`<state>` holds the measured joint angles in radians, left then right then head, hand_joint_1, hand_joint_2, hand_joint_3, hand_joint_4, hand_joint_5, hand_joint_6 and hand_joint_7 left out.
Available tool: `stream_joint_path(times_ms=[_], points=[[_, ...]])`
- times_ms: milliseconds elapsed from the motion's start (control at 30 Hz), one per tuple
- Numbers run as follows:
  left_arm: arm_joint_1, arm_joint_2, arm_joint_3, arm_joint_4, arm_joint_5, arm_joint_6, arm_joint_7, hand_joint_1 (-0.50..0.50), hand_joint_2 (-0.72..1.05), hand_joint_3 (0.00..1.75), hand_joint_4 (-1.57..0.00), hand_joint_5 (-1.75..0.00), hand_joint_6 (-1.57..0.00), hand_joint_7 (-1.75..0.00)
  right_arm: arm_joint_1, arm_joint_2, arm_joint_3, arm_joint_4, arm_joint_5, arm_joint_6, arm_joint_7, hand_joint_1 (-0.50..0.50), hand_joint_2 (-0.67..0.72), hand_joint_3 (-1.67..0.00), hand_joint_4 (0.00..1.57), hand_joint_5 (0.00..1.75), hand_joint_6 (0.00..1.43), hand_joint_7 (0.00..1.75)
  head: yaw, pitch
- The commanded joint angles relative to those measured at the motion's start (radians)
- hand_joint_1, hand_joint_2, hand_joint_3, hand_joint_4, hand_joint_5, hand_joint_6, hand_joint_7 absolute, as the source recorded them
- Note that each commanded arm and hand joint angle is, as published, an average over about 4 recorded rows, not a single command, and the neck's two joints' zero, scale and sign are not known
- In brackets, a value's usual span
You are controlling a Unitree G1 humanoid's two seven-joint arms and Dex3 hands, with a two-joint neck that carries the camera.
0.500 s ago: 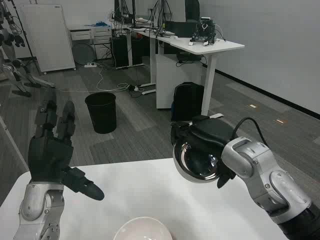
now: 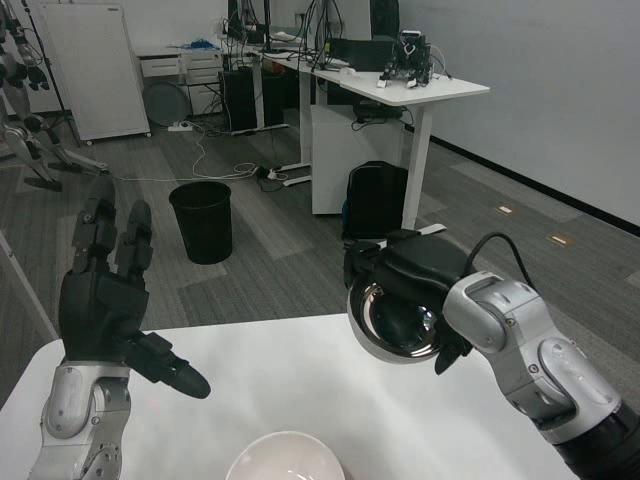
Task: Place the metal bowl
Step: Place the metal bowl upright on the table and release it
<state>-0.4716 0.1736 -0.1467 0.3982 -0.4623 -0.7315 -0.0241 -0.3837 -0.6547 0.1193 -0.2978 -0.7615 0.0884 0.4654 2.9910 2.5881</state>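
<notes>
On the left, the left hand (image 2: pixel 100 305) is raised over the near-left part of the white table (image 2: pixel 300 390) with its fingers spread and nothing in them, apparently kept out of the way, while the rim of a white bowl (image 2: pixel 286 456) shows at the table's near edge. To the right, the right hand (image 2: pixel 415 275) grips the metal bowl (image 2: pixel 397 325) by its upper rim and carries it in the air above the table's far edge. The bowl is round, so it has no long axis; it is tipped steeply on edge, its shiny hollow facing the camera, and I judge it must be levelled before being set down.
</notes>
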Motion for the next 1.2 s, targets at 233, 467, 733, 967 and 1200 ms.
stream_joint_path(times_ms=[233,467,733,967,1200], points=[[-0.030,0.003,0.001,0.027,-0.002,-0.006,-0.002,-0.50,-0.72,0.00,0.00,0.00,0.00,0.00,-0.004,0.007,-0.004,0.012,-0.004,0.004,0.006,-0.33,-0.54,-1.51,1.08,1.55,1.31,1.19,-0.007,-0.010],[-0.035,0.003,0.001,0.031,-0.002,-0.006,-0.002,-0.50,-0.72,0.00,0.00,0.00,0.00,0.00,-0.004,0.007,-0.004,0.012,-0.004,0.004,0.006,-0.33,-0.54,-1.51,1.07,1.55,1.31,1.17,-0.012,-0.006],[-0.035,0.002,-0.002,0.030,-0.002,-0.006,-0.002,-0.50,-0.72,0.04,0.00,0.00,0.00,0.00,-0.004,0.004,0.003,0.035,-0.001,0.002,0.005,-0.33,-0.54,-1.51,1.08,1.55,1.31,1.19,-0.021,-0.006],[-0.032,0.001,-0.005,0.027,-0.002,-0.006,-0.002,-0.50,-0.72,0.00,0.00,0.00,0.00,0.00,-0.004,0.003,0.042,0.135,0.002,-0.011,0.002,-0.33,-0.54,-1.51,1.10,1.55,1.31,1.19,-0.027,-0.019],[-0.020,0.001,-0.007,0.026,-0.002,-0.006,-0.002,-0.50,-0.72,0.00,0.00,0.00,0.00,0.00,0.019,0.018,0.094,0.262,0.005,-0.049,-0.046,-0.33,-0.54,-1.51,1.07,1.65,1.24,1.29,-0.023,-0.029]])
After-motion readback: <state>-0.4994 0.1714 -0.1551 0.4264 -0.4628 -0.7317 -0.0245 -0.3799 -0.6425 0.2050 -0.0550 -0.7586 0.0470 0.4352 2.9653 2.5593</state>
